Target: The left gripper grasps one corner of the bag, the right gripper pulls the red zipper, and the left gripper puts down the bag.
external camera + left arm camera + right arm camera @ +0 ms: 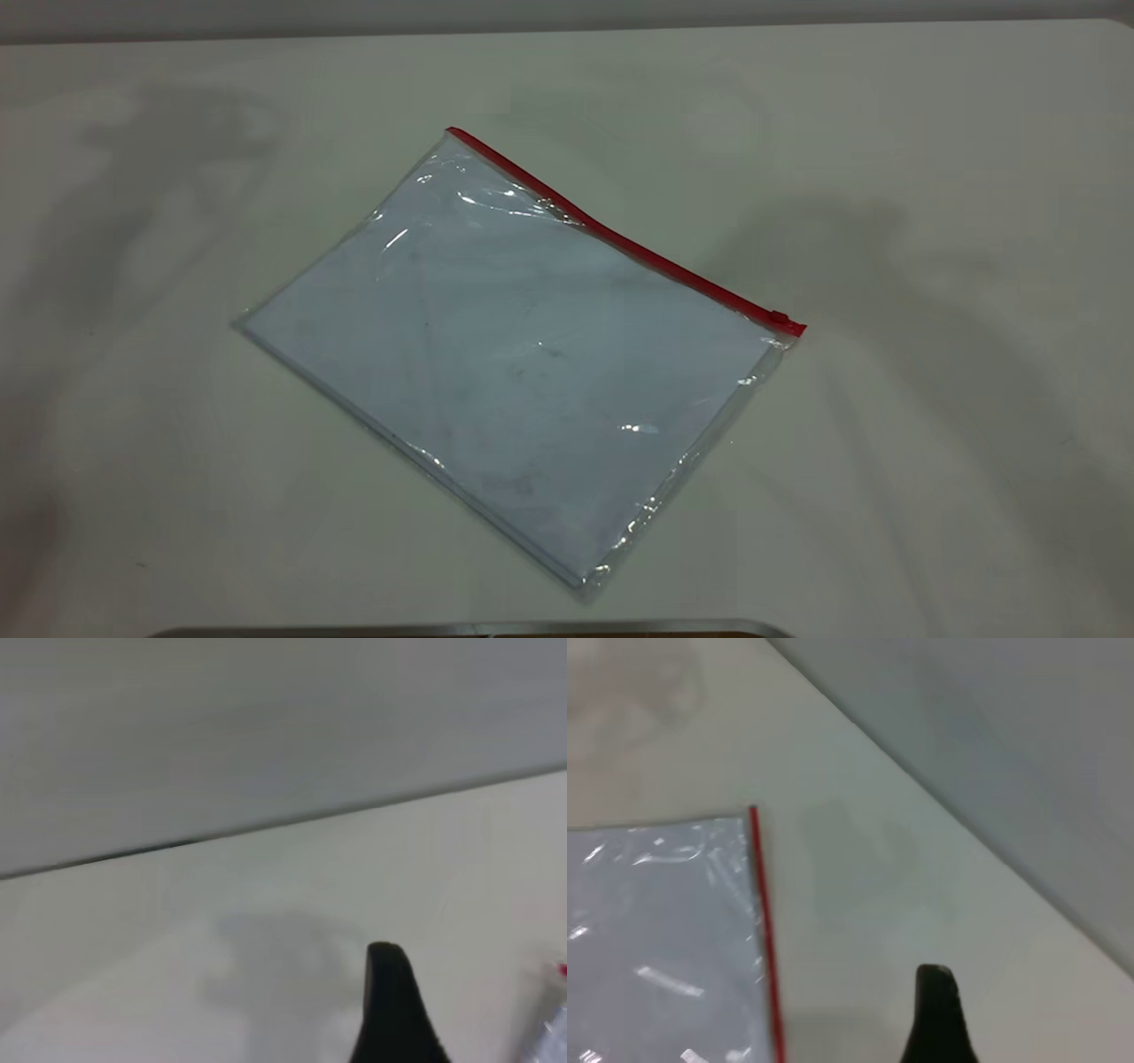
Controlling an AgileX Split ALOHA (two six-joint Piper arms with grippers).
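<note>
The bag [523, 354], a clear pouch with pale sheets inside, lies flat and skewed on the white table [930, 177]. The red zipper [620, 239] runs along its far long edge, with the slider tab [778, 317] at the right end. Neither gripper shows in the exterior view. In the left wrist view only one black part of my left gripper [394, 1010] shows above bare table, with a corner of the bag [554, 1032] beside it. In the right wrist view one black part of my right gripper [937, 1019] shows, apart from the zipper [764, 930] and bag [664, 930].
A grey metal edge [469, 629] shows at the bottom of the exterior view. A grey wall [532, 13] runs behind the table's far edge. Arm shadows fall on the table at left and right of the bag.
</note>
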